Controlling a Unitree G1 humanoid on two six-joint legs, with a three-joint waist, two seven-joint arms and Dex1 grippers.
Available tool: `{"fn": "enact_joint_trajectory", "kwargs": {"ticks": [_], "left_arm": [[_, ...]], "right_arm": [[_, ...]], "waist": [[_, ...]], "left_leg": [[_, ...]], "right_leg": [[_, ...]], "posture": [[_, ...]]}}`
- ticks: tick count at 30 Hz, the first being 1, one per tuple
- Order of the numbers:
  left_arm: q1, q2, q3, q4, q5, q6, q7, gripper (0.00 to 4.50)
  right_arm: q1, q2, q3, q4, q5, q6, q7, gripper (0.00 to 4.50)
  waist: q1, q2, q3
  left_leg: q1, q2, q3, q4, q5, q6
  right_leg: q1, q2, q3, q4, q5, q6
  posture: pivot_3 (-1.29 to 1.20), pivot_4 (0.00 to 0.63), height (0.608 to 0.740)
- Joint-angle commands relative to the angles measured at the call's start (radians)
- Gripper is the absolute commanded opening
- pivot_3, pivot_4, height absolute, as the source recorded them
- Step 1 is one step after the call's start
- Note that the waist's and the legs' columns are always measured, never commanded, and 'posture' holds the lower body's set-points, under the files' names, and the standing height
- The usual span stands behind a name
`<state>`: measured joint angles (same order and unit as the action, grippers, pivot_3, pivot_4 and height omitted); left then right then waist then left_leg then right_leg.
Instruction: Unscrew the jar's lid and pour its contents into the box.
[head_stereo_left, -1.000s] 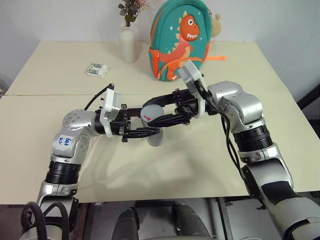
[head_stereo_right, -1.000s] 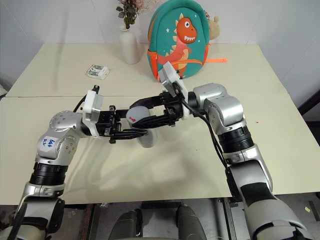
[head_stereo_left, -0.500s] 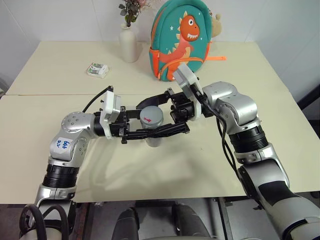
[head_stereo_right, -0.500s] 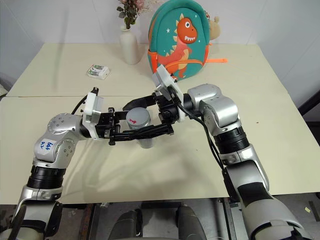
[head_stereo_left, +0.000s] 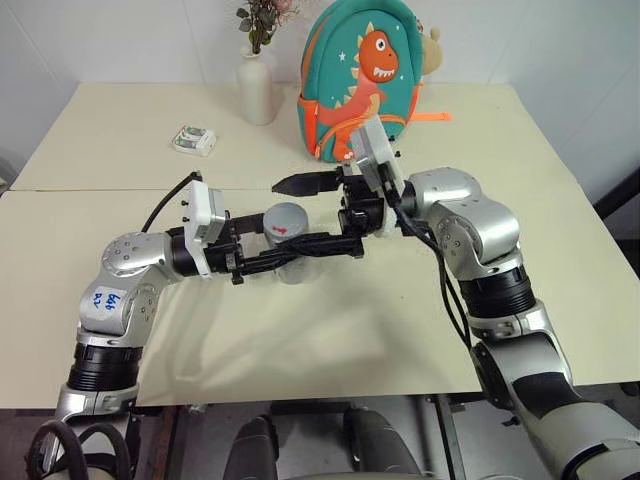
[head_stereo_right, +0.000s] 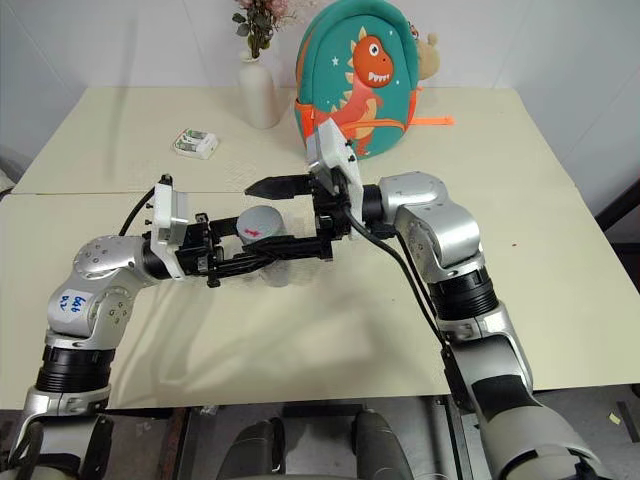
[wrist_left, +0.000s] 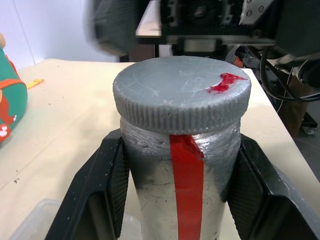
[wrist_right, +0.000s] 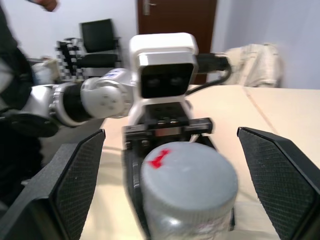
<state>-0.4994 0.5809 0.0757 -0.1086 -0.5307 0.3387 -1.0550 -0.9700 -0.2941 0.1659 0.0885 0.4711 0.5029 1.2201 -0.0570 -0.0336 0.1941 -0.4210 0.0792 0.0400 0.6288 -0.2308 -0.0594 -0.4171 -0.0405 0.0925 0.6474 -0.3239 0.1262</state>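
While the jar stands upright above the cream tabletop, its grey lid with a red mark is still seated on top, and a red strip runs down its side. The left hand is clamped on the jar's body just under the lid, one black finger pressed to each side. The right hand faces it from the opposite side with its fingers spread wide, one above and beyond the lid, the other reaching along the jar's near side; neither visibly touches the lid. Beyond the right hand, at the tabletop's far edge, a teal backpack with an orange dinosaur leans by a white wall. Beyond the left hand stand a white vase with flowers and, nearer, a small white-and-green packet. In the left wrist view, a corner of the clear box lies just below the left hand on the tabletop.
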Motion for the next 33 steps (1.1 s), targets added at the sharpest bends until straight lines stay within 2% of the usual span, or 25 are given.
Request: {"fn": "enact_joint_trajectory", "kwargs": {"ticks": [1,16,33], "left_arm": [[0.001,0.007,0.009,-0.040,0.000,-0.005,0.021,2.28],[0.034,0.006,0.013,-0.081,-0.020,0.005,0.045,2.28],[0.038,0.016,0.033,-0.078,-0.043,0.008,0.030,2.28]], "right_arm": [[-0.017,0.029,0.001,-0.019,-0.018,-0.004,-0.070,4.46],[-0.045,0.054,0.010,0.050,-0.041,0.001,-0.110,4.46],[-0.044,-0.120,-0.074,0.225,-0.058,-0.104,-0.028,4.46]], "waist": [[-0.001,0.000,0.000],[0.000,0.000,0.000],[0.003,0.000,0.000]], "left_leg": [[0.000,0.000,0.000,0.000,0.000,0.000],[0.000,0.000,0.000,0.000,0.000,0.000],[0.000,0.000,0.000,0.000,0.000,0.000]], "right_leg": [[0.000,0.000,0.000,0.000,0.000,0.000],[0.000,0.000,0.000,0.000,0.000,0.000],[0.000,0.000,0.000,-0.001,0.000,0.000]], "posture": [[0.00,0.150,0.740],[0.00,0.150,0.740],[0.00,0.150,0.740]]}}
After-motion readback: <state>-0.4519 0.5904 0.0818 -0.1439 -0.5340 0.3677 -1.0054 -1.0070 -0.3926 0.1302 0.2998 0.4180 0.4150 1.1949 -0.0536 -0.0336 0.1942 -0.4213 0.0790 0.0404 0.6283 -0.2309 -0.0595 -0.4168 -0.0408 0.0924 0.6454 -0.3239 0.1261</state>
